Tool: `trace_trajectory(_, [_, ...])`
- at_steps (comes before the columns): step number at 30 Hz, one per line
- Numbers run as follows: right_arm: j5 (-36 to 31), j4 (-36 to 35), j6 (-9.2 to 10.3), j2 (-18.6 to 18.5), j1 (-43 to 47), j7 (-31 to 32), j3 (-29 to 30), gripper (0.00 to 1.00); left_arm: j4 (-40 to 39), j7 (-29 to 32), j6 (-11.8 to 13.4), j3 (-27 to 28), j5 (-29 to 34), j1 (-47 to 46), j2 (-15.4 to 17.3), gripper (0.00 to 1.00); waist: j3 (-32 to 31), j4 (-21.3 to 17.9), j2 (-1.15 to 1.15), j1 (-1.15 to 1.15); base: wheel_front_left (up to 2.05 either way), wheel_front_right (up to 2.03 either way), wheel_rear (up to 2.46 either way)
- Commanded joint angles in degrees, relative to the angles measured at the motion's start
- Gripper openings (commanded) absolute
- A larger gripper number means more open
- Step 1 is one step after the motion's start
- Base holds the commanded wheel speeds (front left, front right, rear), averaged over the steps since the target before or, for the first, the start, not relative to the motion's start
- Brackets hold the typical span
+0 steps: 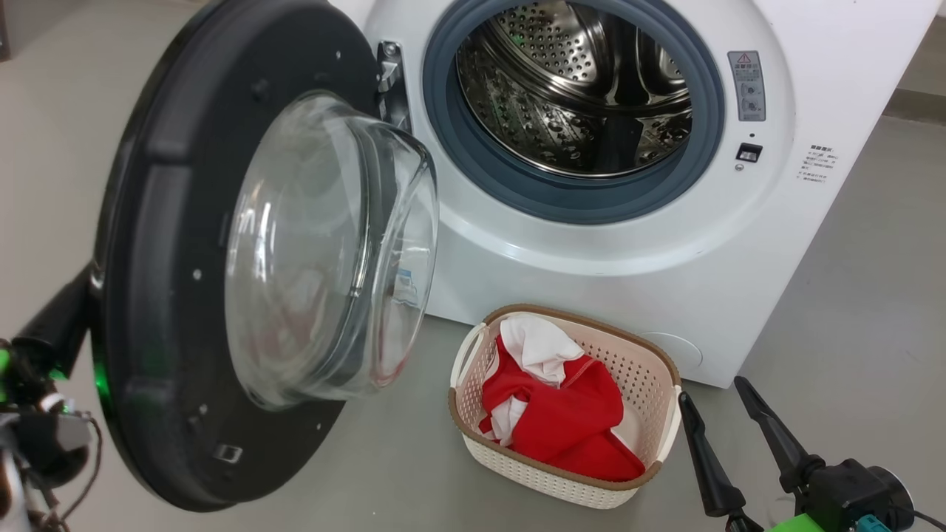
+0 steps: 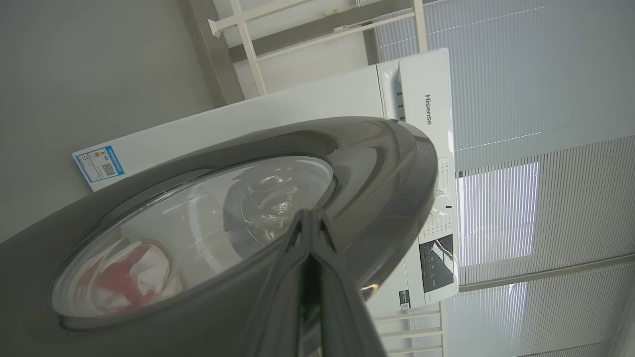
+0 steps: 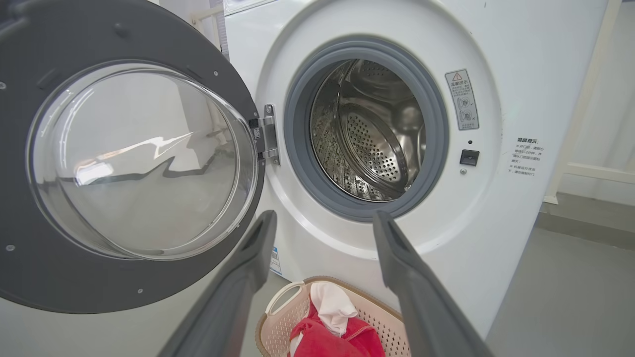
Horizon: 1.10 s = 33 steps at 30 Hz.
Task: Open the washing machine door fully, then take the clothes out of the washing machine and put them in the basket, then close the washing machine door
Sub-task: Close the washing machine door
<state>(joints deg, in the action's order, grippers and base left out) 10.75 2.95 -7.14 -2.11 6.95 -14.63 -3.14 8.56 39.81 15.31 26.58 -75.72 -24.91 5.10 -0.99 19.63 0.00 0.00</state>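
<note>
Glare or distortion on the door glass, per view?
Head view: the washing machine door glass warps the clothes into a red-white smear. Left wrist view: picture tilted, shut left gripper looms large. Right wrist view: bright streaky reflections across the glass.

From the head I look down on the washing machine (image 1: 591, 251) front and the basket (image 1: 532, 476). My left wrist camera hugs the outer face of the washing machine door (image 2: 387, 163); the right wrist faces the drum (image 3: 377, 148), sharing both.
</note>
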Motion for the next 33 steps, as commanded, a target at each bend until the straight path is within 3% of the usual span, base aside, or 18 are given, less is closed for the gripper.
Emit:
trace_trajectory(1, [0.4,-1.5,-0.35,-0.8,-2.3,-0.4,-1.5,1.0,-2.9,1.1,0.4,0.2,-0.7,0.5,0.5,0.0,0.2,-0.1,0.0,0.0,0.0,0.0,0.0])
trace_trajectory(12, [0.1,-1.5,-0.35,-0.8,-2.7,-0.4,-1.3,1.0,-8.9,0.1,0.8,-2.3,-3.9,4.5,-1.9,0.0,1.0,-1.5,0.0,0.0,0.0,0.0,0.0])
trace_trajectory(33, [0.5,-1.3,-0.35,-0.8,-2.9,-0.4,-1.3,1.0,-13.9,-6.6,-0.4,-12.8,-11.4,9.1,-2.2,0.0,1.0,-5.8,0.0,0.0,0.0,0.0,0.0])
